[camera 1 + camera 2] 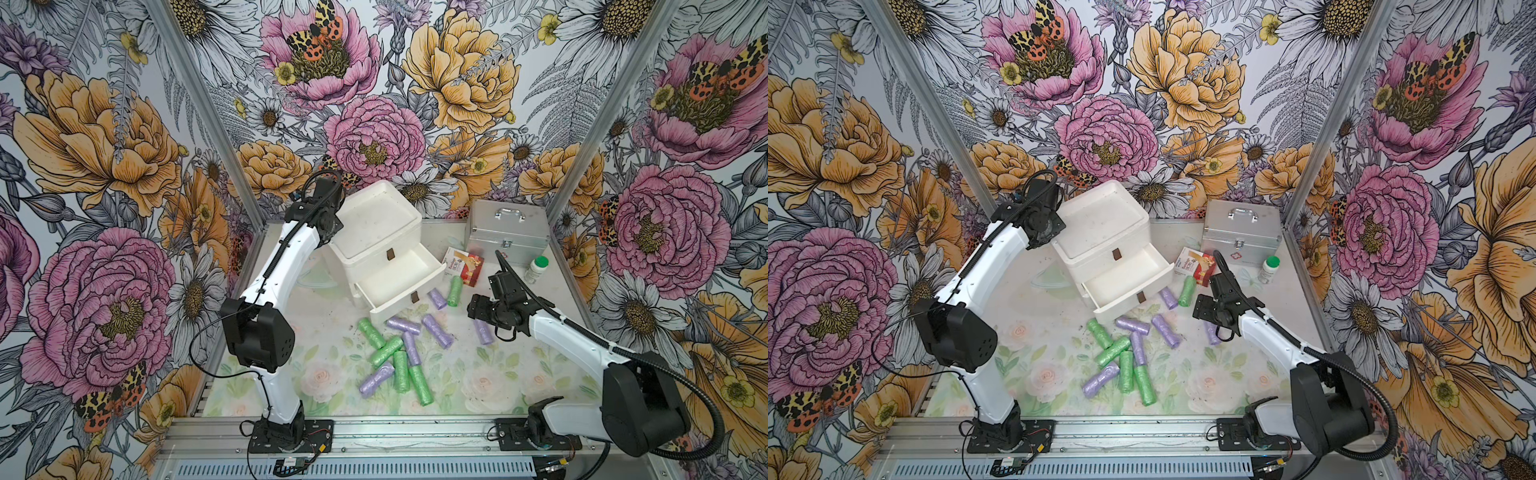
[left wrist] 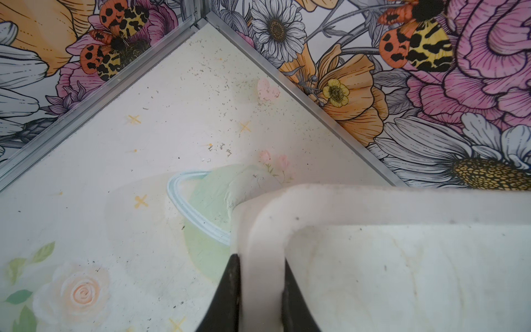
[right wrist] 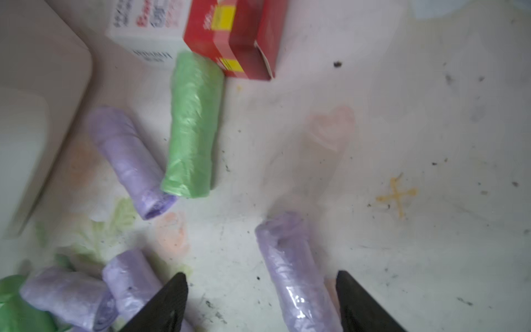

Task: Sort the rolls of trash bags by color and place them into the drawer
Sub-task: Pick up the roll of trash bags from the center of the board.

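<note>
The red and white carton (image 3: 230,37) just ahead of the right claw (image 3: 260,274) carries the only sizeable print. In a top view its white face shows a red word that looks like "Bandage". In the right wrist view the lettering is smeared and cut off at the frame edge, so I cannot read it. The silver case (image 1: 1239,232), further beyond that claw, bears a small red emblem on its front. The white bottle with a green cap (image 1: 536,268), on the claw's side away from the drawer, has a label too small to read.

The right claw stands wide open, low over the bench (image 3: 402,129), with nothing in its hold. One lilac roll (image 3: 296,276) lies on the bench between its fingers (image 3: 356,304), close to one and apart from the other. The roll's near end is cut off by the frame. Past the fingertips a green roll (image 3: 192,129) lies with its far end against the carton. A second lilac roll (image 3: 129,161) touches its near end.

More lilac and green rolls form a loose heap (image 1: 399,353) to that claw's side, toward the left arm and in front of the open drawer (image 1: 399,278). Every roll in sight lies on the bench, outside the drawer.

The left claw (image 2: 260,258) is closed on the raised white rim of the drawer unit (image 2: 373,201), near a top corner, with one finger on each side of the rim. In both top views this claw is hidden behind its own wrist.
</note>
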`<control>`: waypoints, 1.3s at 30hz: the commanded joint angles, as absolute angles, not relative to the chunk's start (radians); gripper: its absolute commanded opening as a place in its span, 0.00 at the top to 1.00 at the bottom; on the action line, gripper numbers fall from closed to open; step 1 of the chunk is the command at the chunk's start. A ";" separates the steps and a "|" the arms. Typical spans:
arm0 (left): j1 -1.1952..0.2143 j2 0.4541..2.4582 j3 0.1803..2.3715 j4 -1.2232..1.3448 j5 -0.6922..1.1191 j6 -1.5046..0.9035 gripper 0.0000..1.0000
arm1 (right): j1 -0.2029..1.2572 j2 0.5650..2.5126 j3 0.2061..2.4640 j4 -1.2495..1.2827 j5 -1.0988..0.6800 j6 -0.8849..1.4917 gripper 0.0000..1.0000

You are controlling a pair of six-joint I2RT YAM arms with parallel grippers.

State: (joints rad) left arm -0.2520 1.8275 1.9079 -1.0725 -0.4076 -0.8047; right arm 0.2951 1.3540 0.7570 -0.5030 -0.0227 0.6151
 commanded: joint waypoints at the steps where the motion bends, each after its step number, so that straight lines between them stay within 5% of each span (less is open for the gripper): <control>1: -0.238 1.866 1.850 -1.173 -0.194 -0.947 1.00 | 0.288 1.386 0.801 -0.580 -0.037 0.538 0.19; 17: -0.264 1.926 1.887 -1.172 -0.156 -0.948 1.00 | 0.268 1.506 0.794 -0.578 -0.022 0.524 0.28; 27: -0.299 1.997 1.963 -1.173 -0.125 -0.951 1.00 | 0.259 1.461 0.809 -0.576 -0.059 0.556 0.65; 39: -0.315 2.012 1.971 -1.172 -0.124 -0.957 1.00 | 0.312 1.225 1.005 -0.512 -0.261 0.911 0.68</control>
